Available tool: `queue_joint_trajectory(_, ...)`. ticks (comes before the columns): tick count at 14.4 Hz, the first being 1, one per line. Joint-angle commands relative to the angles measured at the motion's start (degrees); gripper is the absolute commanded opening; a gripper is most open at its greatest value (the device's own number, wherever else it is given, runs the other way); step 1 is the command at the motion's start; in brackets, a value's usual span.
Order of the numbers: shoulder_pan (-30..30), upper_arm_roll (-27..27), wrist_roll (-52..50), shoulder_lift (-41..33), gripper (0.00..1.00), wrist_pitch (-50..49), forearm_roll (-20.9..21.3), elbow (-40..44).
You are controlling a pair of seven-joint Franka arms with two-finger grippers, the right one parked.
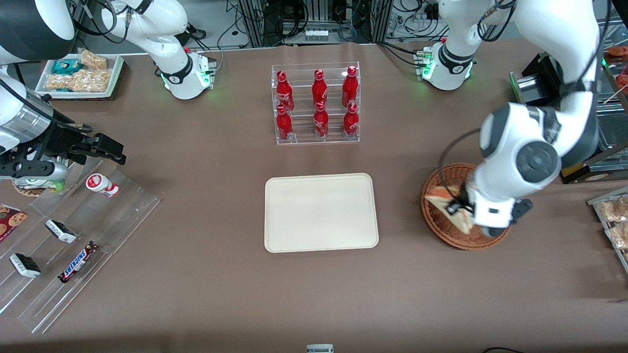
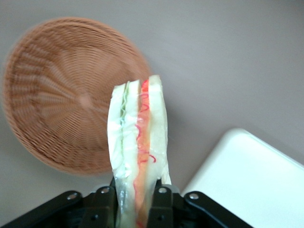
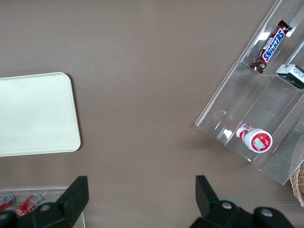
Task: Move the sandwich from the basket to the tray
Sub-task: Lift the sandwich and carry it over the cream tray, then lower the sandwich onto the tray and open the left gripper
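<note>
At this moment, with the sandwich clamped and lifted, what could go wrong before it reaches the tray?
1. The tool pinches only one end of the sandwich, so the soft wedge hangs free and may sag or slip out during the carry.
2. The squeeze could push the filling out at the cut edge.
3. In the front view the sandwich is held well above the basket; dipping too early on the way to the tray might catch the rim.

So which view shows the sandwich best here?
The left wrist view: the sandwich shows its filling edge, clamped in the gripper. The front view shows it above the basket, half hidden. The right wrist view misses it.
</note>
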Motion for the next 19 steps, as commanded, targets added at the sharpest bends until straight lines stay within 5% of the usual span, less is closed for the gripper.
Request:
queue_joint_trajectory(1, -12.18, 0.12, -1.55, 8.95, 0.0, 1.61, 2.54, 7.79)
queue_joint_trajectory(5, -22.76, 0.29, -1.82, 18.99, 0.02, 13.74, 11.78, 10.01)
queue_joint_trajectory(10, -24.71, 0.47, -1.55, 24.09, 0.09, 19.55, 14.51, 10.36)
queue_joint_trajectory(11, -24.88, 0.47, -1.9, 24.8, 0.37, 20.69, 15.04, 10.36)
queue_joint_trajectory(12, -24.97, 0.47, -1.9, 25.15, 0.86, 21.22, 15.13, 10.36)
queue_joint_trajectory(13, -25.06, 0.47, -1.9, 24.89, 1.0, 21.23, 15.83, 10.19)
queue_joint_trajectory(19, -21.48, 0.56, -8.11, 15.43, 1.0, 15.29, 15.32, 9.48)
